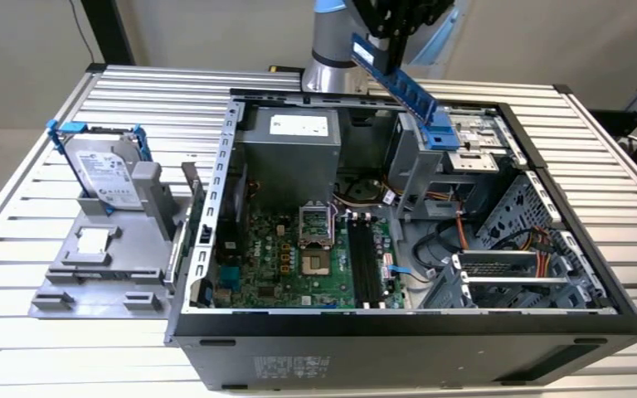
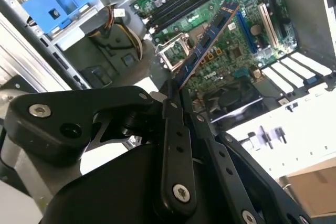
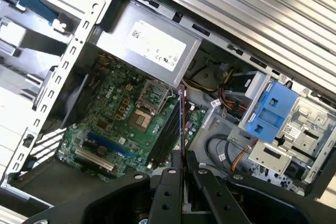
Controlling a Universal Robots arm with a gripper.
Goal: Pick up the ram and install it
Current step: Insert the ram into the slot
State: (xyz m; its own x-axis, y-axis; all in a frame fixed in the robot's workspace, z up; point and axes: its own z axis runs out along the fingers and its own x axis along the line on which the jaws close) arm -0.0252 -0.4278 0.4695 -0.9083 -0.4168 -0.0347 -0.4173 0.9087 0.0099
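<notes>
My gripper (image 1: 391,35) hangs above the back of the open computer case (image 1: 407,319), shut on the ram (image 1: 404,83). The ram is a long, thin dark-blue stick that slants down from the fingers toward the case, well above the board. In the second wrist view the ram (image 2: 206,43) sticks out from between the black fingers (image 2: 173,129), over the green motherboard (image 2: 231,51). In the first wrist view the ram (image 3: 181,121) appears edge-on above the black memory slots (image 3: 167,129). Those slots (image 1: 365,265) lie on the motherboard (image 1: 285,269) near the case front.
A silver power supply (image 1: 291,141) fills the case's back corner. A blue drive bracket (image 3: 273,109) and grey drive cage (image 1: 507,274) sit toward the exterior view's right. A hard drive in a blue frame (image 1: 106,170) stands on a grey fixture (image 1: 103,265) outside the case.
</notes>
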